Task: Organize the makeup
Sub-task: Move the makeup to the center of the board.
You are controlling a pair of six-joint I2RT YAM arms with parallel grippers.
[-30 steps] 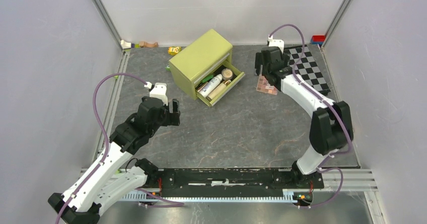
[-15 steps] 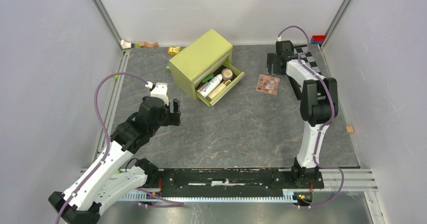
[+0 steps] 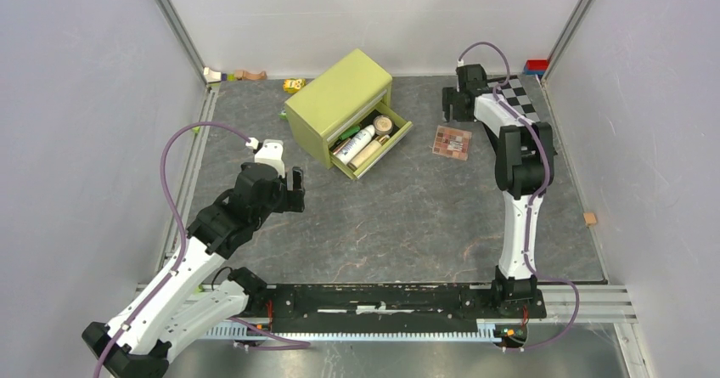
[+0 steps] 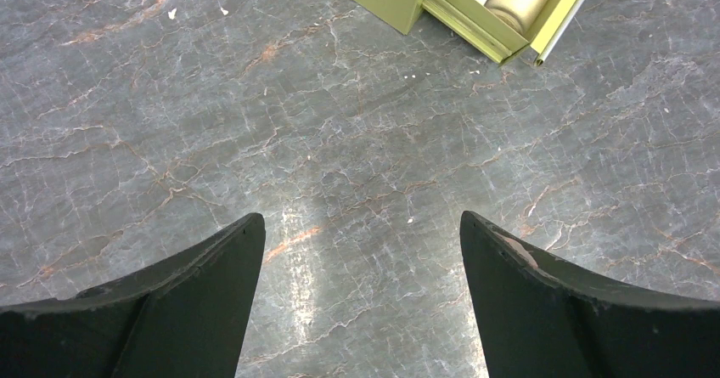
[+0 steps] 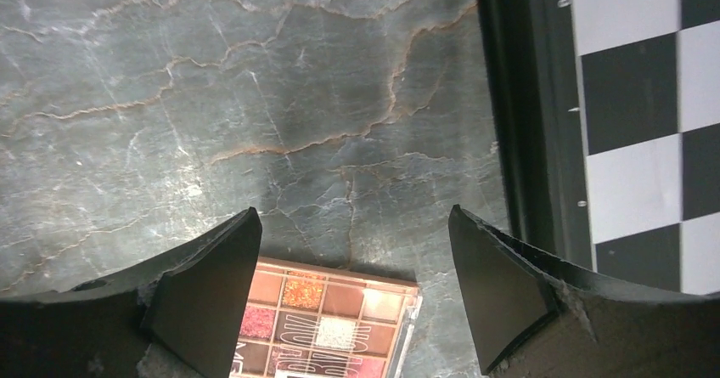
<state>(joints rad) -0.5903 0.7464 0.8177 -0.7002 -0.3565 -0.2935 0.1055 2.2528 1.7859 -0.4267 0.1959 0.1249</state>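
The pink-brown eyeshadow palette (image 3: 451,142) lies flat on the grey table, right of the drawer. In the right wrist view the palette (image 5: 327,318) sits low between my fingers. My right gripper (image 3: 452,113) (image 5: 352,212) is open and empty, just behind the palette. A white bottle (image 3: 354,143), a round tan compact (image 3: 384,124) and other small cosmetics lie in the open drawer (image 3: 399,137) of the olive box (image 3: 340,96). My left gripper (image 3: 291,191) (image 4: 361,221) is open and empty over bare table, left of the box. The drawer corner (image 4: 501,38) shows at the top of the left wrist view.
The black-and-white chequered board (image 3: 528,110) (image 5: 654,98) lies right of my right gripper. Small toy blocks (image 3: 246,75) lie along the back wall, with a red-blue one (image 3: 535,65) at the back right corner and a tan one (image 3: 589,218) by the right wall.
My right gripper has come down to just above the table, behind the palette. The palette now lies flat and uncovered. The left arm has not moved.
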